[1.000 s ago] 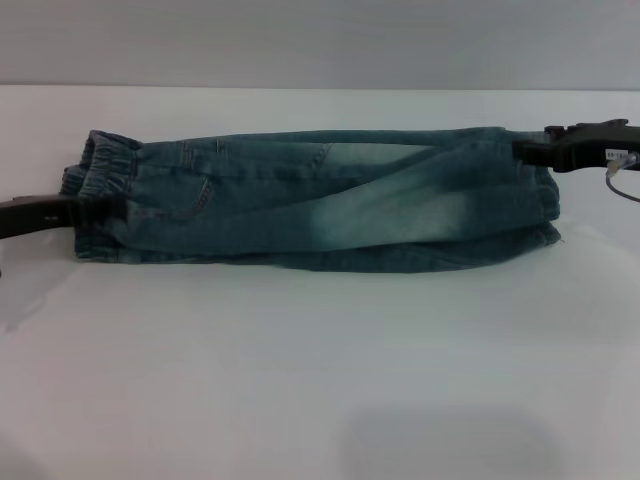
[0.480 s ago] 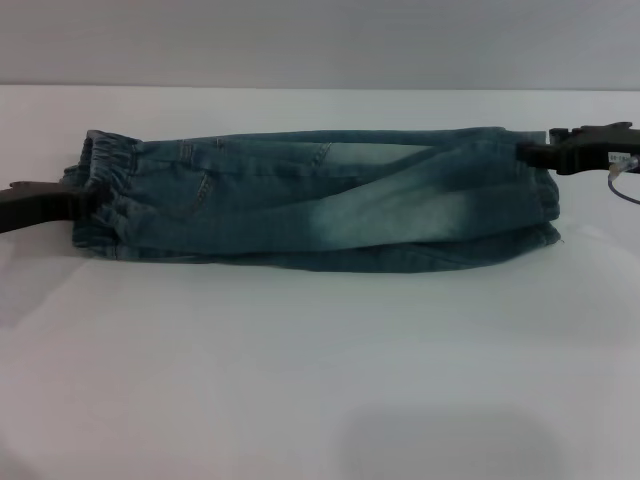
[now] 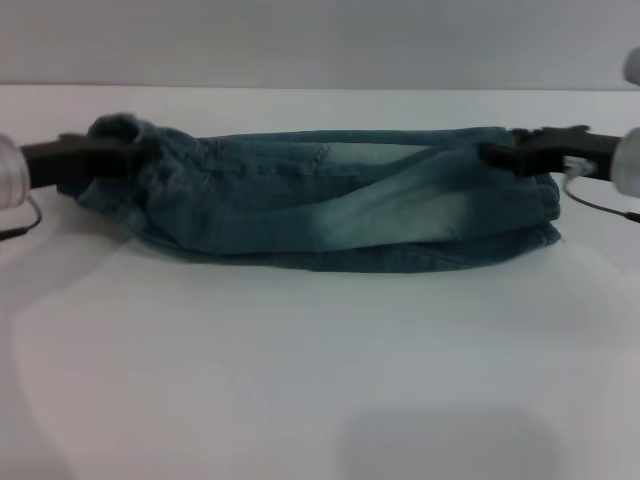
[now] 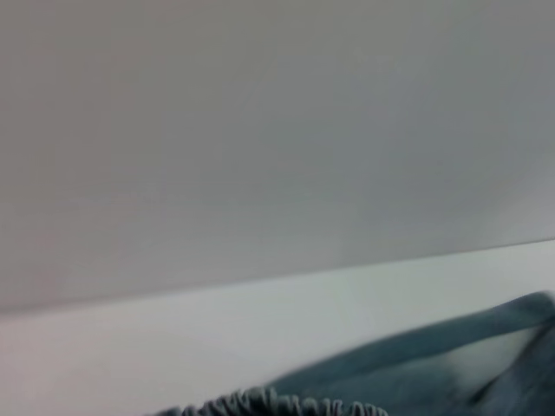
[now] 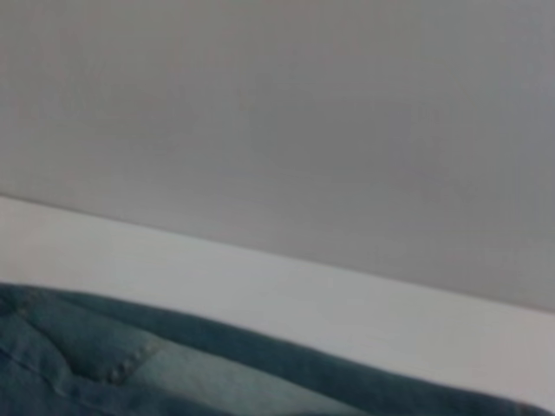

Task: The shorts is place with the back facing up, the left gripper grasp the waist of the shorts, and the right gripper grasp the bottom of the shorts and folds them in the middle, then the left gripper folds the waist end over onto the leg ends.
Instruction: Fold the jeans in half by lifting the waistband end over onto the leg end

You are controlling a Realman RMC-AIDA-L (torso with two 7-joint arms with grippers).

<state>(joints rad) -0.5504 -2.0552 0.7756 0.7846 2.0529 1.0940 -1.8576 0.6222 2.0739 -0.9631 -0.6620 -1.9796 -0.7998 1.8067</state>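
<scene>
Across the far half of the white table (image 3: 320, 380) the shorts (image 3: 330, 200) lie folded lengthwise into a long blue band running left to right; at the left, the left gripper (image 3: 140, 158) is clamped on the waist end (image 3: 125, 135), whose puckered elastic is bunched and lifted off the surface; at the right, the right gripper (image 3: 492, 153) is part open over the bottom of the shorts (image 3: 540, 205), at its far corner; the near hem edge rests on the table.
</scene>
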